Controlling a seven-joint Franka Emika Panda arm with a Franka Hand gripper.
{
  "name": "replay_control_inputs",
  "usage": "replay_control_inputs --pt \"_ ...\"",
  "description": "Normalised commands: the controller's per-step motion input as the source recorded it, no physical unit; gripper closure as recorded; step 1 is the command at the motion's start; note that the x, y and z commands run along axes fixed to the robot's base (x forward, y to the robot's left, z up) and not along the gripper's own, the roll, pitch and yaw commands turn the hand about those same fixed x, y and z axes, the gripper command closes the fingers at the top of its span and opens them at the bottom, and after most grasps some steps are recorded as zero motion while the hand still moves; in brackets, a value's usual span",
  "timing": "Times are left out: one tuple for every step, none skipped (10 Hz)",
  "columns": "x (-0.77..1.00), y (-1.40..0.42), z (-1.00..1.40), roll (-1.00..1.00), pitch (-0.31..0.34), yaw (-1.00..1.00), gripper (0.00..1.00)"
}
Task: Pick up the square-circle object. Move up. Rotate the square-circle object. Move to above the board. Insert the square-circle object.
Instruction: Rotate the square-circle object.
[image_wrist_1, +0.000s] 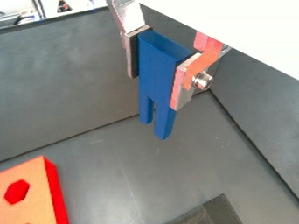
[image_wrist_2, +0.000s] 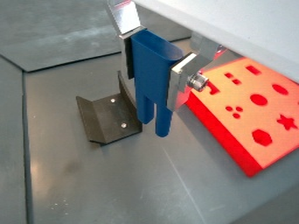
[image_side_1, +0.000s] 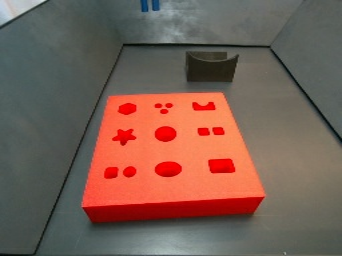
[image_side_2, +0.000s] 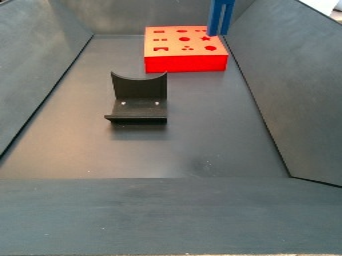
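The square-circle object (image_wrist_1: 156, 87) (image_wrist_2: 149, 79) is a narrow blue peg block. It hangs upright in the air with its two short prongs pointing down. My gripper (image_wrist_1: 156, 80) (image_wrist_2: 153, 74) is shut on its upper part, one silver finger (image_wrist_1: 128, 51) (image_wrist_2: 183, 80) on each side. In both side views only the blue block (image_side_1: 150, 5) (image_side_2: 221, 13) shows at the upper edge, high above the floor. The board (image_wrist_2: 275, 144) (image_side_1: 187, 196) (image_side_2: 187, 64) is a flat red slab with shape cut-outs. It lies on the floor, off to one side of the held block.
The fixture (image_wrist_2: 111, 118) (image_side_1: 210, 66) (image_side_2: 138, 98), a dark grey U-shaped bracket, stands on the floor near the board and off to one side of the held block. Sloping dark grey walls (image_side_2: 54, 60) enclose the floor. A corner of the board (image_wrist_1: 30, 197) also shows in a wrist view.
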Motion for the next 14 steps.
replay_control_inputs --pt "0.02 0.01 -0.1 0.02 0.04 -1.0 1.0" --pt "0.02 0.03 -0.08 0.01 0.038 -1.0 1.0" --pt "0.03 0.02 -0.04 0.01 0.036 -1.0 1.0" --pt "0.03 0.02 -0.03 0.02 0.037 -1.0 1.0" --pt "0.04 0.01 -0.02 0.02 0.04 -1.0 1.0" --pt "0.04 0.01 -0.01 0.02 0.042 -1.0 1.0" --pt "0.04 0.01 -0.01 0.02 0.047 -1.0 1.0" --pt "0.04 0.01 0.0 0.02 0.052 -1.0 1.0" --pt "0.04 0.01 0.0 0.03 0.062 -1.0 1.0" --pt "0.04 0.01 0.0 0.03 0.068 -1.0 1.0" --pt "0.04 0.01 0.0 0.03 0.087 -1.0 1.0" --pt "0.04 0.01 0.0 0.03 0.104 -0.91 1.0" --pt "0.04 0.01 0.0 0.03 0.1 -0.66 1.0" --pt "0.05 0.01 0.0 0.02 0.098 -0.49 1.0"
